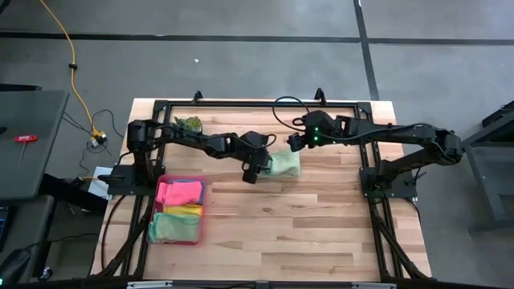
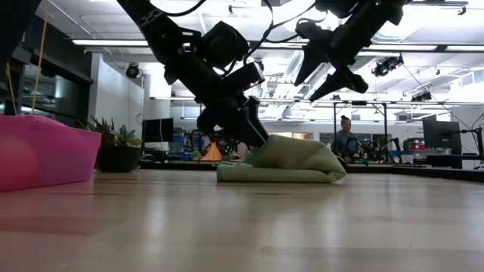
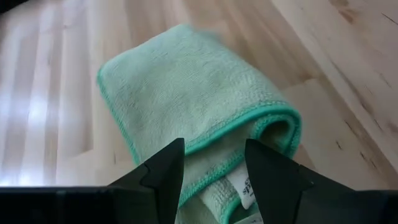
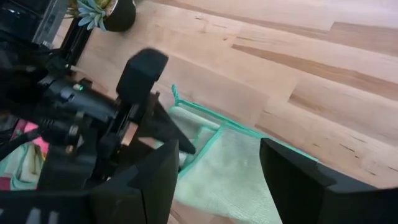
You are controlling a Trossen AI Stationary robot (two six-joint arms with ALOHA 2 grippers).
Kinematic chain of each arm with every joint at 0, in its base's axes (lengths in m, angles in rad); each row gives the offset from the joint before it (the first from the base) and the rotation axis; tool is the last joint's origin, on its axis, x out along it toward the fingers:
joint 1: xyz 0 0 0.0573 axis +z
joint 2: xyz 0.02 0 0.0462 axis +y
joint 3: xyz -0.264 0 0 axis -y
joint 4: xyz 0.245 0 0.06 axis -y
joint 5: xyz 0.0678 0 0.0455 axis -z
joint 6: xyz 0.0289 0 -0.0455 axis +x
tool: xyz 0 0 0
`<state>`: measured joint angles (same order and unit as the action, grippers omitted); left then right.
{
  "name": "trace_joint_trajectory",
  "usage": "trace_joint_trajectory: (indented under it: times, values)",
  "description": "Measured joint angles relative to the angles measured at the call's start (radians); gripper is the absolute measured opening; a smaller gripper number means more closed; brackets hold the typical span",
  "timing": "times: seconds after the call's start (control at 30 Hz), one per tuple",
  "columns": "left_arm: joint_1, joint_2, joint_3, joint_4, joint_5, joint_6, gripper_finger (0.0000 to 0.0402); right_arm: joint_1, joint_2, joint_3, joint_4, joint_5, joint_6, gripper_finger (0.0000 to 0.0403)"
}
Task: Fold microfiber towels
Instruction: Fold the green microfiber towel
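Low view: left gripper [image 2: 246, 136] is part open at the folded towel's [image 2: 291, 160] left side; right gripper [image 2: 327, 75] hangs open right above it

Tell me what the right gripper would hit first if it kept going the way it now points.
Most likely the pale green towel: the right gripper, fingers open and raised above the table, aims down at it. The left gripper sits on the towel's edge beside that line, so depth leaves some doubt.
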<state>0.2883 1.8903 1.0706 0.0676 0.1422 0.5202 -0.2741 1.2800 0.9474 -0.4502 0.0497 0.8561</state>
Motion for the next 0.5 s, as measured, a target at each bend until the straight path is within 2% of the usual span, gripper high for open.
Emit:
trace_joint_trajectory:
  times: [0.23, 0.5]
  values:
    - [-0.023, 0.007, 0.0, -0.003, -0.004, 0.034, 0.0159, 0.0, 0.0, 0.0, 0.0, 0.003, 0.0, 0.0215]
    - [-0.019, -0.012, 0.0, -0.063, -0.057, 0.035, 0.0158, 0.0, 0.0, 0.0, 0.0, 0.02, -0.001, 0.0215]
